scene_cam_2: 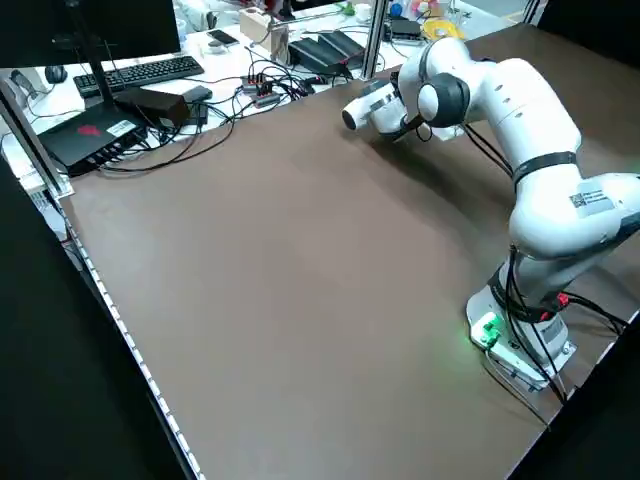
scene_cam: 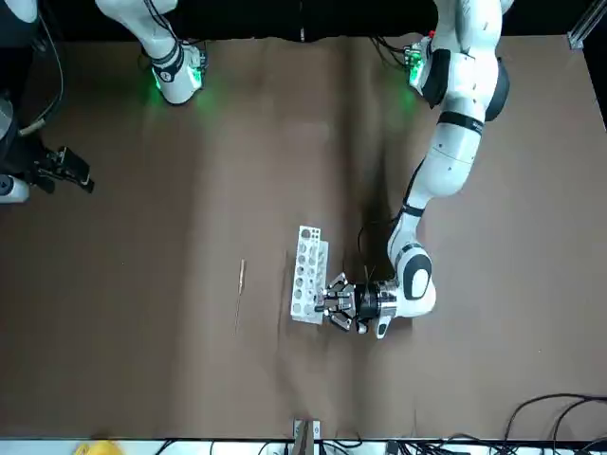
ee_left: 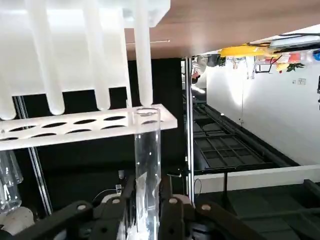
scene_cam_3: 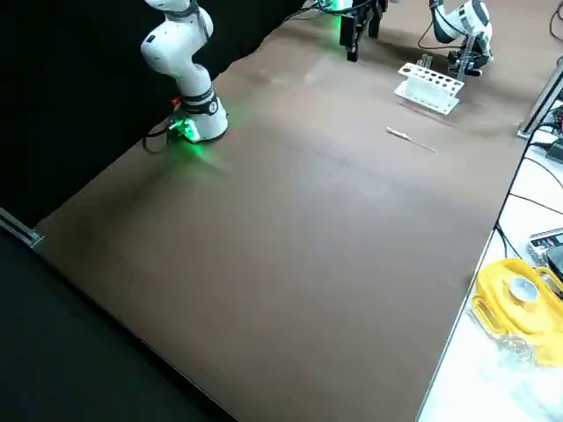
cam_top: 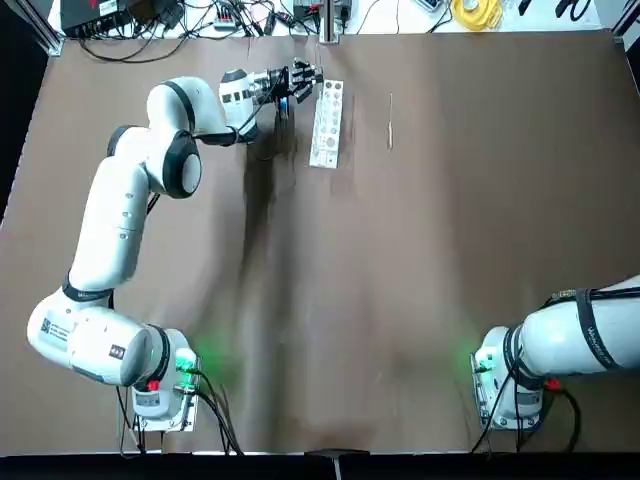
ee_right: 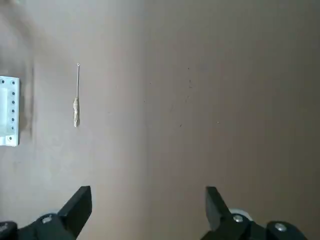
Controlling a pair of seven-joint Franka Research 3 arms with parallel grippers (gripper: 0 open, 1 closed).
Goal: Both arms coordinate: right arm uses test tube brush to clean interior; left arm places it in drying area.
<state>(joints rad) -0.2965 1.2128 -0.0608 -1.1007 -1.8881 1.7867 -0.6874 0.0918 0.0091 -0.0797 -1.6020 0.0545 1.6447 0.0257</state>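
Plain brown bench. White rack dotted with round holes near the far edge; pale tan test tube brush beside it. White-and-grey left arm and right arm, green-lit bases. Clear, colourless tube between black left gripper fingers.

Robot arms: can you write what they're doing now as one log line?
left gripper: shut on test tube at white rack | right gripper: open, idle, off to the side | test tube brush: untouched on table
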